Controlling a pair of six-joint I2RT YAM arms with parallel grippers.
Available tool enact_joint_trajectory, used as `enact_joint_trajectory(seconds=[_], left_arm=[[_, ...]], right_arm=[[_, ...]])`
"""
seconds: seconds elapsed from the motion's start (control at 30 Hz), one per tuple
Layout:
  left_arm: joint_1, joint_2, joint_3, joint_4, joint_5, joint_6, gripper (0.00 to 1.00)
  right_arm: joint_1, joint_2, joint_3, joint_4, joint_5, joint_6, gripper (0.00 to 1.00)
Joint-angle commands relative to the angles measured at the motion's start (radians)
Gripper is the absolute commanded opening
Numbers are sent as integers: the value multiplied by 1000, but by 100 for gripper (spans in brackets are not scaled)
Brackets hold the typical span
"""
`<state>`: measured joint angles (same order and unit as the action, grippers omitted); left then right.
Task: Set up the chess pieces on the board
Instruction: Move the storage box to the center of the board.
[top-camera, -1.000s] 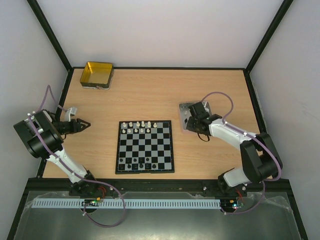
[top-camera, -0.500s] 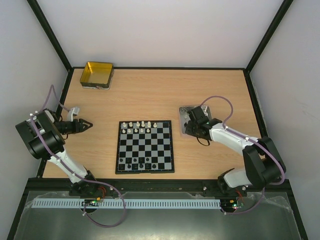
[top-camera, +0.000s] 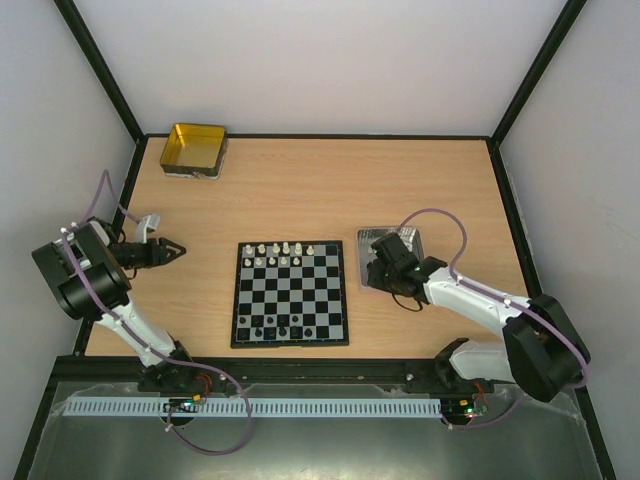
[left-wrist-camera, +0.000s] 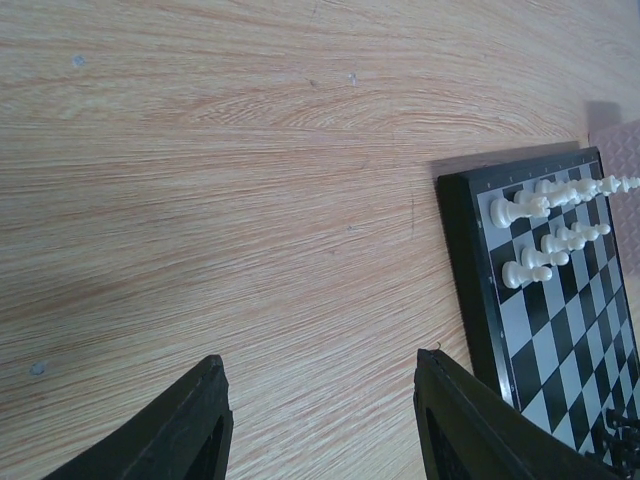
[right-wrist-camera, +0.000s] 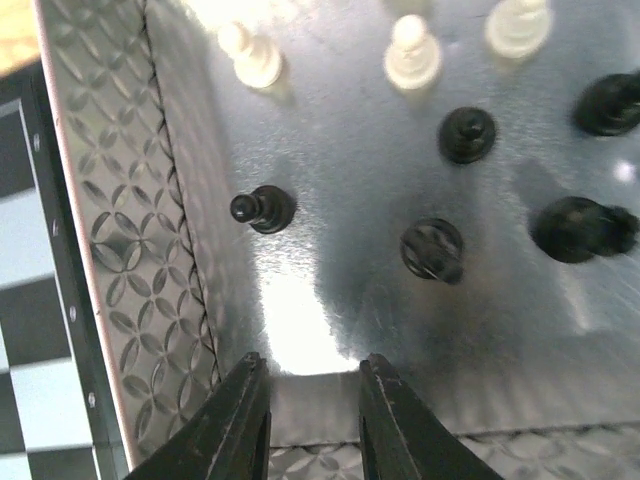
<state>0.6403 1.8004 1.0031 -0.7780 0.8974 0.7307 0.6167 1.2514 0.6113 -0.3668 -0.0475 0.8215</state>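
Wooden table, white walls, left tool released, right tool parted, empty, over tray.

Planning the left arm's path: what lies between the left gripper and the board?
Nothing. Only bare wooden tabletop separates the left gripper from the board, as both the top and left wrist views show.

Black-and-grey checked board flat at the middle of my worktop, white pieces upright along its 12 o'clock rows, black pieces at its 6 o'clock edge, more pieces loose in the tray at its 3 o'clock
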Motion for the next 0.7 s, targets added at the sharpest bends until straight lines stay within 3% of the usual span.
enact_joint_trajectory(seconds=[0.0,0.23,0.67], left_arm=[[-17,-40,12,-17,15,-4,51],[-24,-63,4,-14,-1,-8,52],[-42,-71,-6,6,-18,-31,51]], right_arm=[[80,-3,-40,-10,10,74,25],[171,-14,-71,-4,23,142,24],[231,-131,-138,-51,1,197,25]])
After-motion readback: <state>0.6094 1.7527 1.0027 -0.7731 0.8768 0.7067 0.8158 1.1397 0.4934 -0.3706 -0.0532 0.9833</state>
